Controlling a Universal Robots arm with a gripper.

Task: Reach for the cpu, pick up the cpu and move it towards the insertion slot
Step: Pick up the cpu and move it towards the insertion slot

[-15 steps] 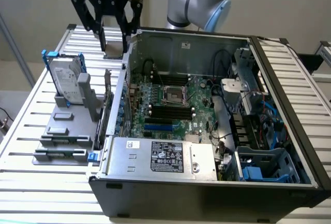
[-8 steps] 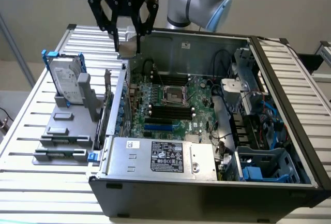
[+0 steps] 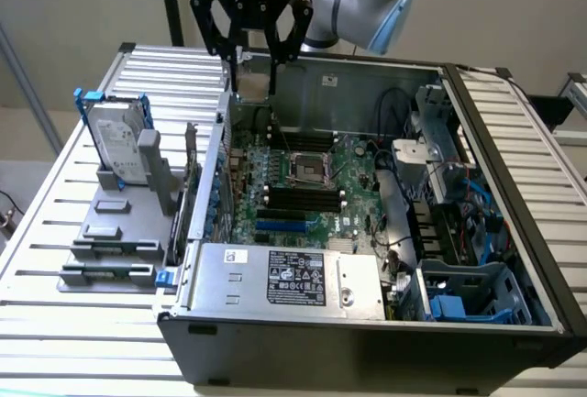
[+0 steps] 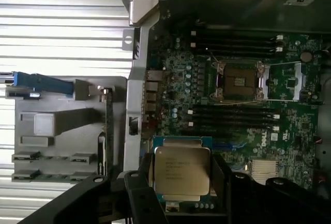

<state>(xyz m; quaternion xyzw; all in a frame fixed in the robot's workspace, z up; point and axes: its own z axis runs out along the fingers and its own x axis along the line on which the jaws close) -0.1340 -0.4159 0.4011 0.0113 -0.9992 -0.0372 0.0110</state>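
Observation:
My gripper [image 3: 254,85] hangs over the far corner of the open computer case on the exterior view's left, shut on the cpu [image 3: 255,74]. In the wrist view the cpu [image 4: 182,171] is a flat square chip with a silver top, clamped between my two black fingers [image 4: 138,185]. The insertion slot [image 3: 307,170] is the square dark socket with a shiny metal frame in the middle of the green motherboard [image 3: 358,197]. The wrist view shows the slot [image 4: 239,81] open, with the cpu well apart from it and raised above the board.
A silver hard drive [image 3: 119,145] with a blue bracket stands in a grey fixture [image 3: 115,227] on the slatted table [image 3: 55,232], on the exterior view's left. Long black memory slots [image 3: 303,200] flank the socket. The power supply [image 3: 284,273] and cables [image 3: 404,223] crowd the case.

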